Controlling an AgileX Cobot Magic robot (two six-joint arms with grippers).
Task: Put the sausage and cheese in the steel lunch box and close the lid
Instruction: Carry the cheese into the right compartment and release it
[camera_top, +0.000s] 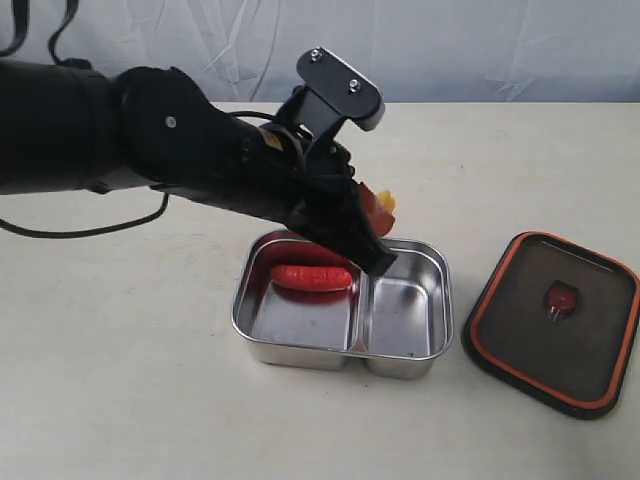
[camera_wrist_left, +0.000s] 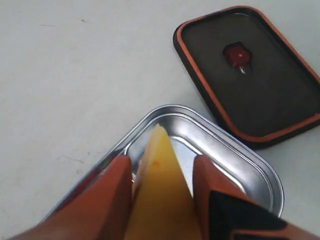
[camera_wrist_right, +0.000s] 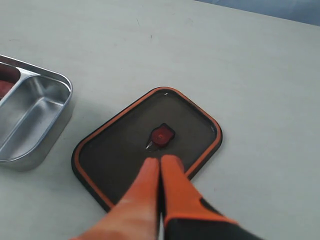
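cheese (camera_wrist_left: 160, 200) in left jaws, sausage (camera_top: 311, 277) in box (camera_top: 300, 353)

Mirror-bright, smooth stainless steel on the steel lunch box (camera_top: 300, 352), catching red reflections off the sausage (camera_top: 312, 277), itself glossy ridged plastic. Matt, waxy-looking yellow plastic for the cheese (camera_wrist_left: 162, 200). Over on the lid (camera_top: 530, 345), dark tinted see-through plastic with a dull sheen and a rubbery-looking orange seal rim. Smooth matt orange plastic on the left end effector (camera_wrist_left: 161, 170) and the right end effector (camera_wrist_right: 160, 161), black matt casing behind. Pale, matt, faintly scuffed counter (camera_top: 120, 380). Creased white cloth backdrop (camera_top: 450, 50).
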